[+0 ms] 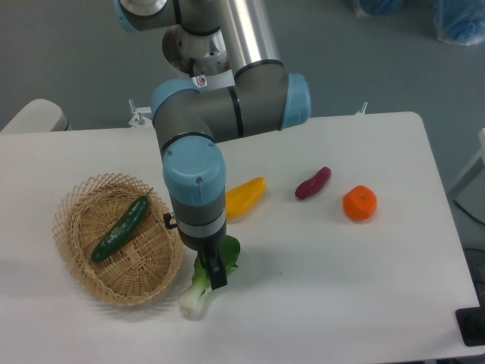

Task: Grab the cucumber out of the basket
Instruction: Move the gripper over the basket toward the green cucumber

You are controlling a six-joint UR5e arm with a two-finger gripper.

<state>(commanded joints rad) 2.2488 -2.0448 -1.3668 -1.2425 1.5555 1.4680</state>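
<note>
Near the left edge of the white table (364,288), the basket (79,258) is seen with the cucumber (120,229) laid diagonally inside it, untouched. The gripper (214,274) is positioned just right of the basket's rim, over the bok choy (198,294); its jaws are parted. The pick is judged not yet begun. A yellow pepper (245,196), purple vegetable (312,183) and orange (360,203) are spread toward the right edge.

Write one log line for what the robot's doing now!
cucumber: in basket | gripper: over bok choy, outside basket | grasp: none
</note>
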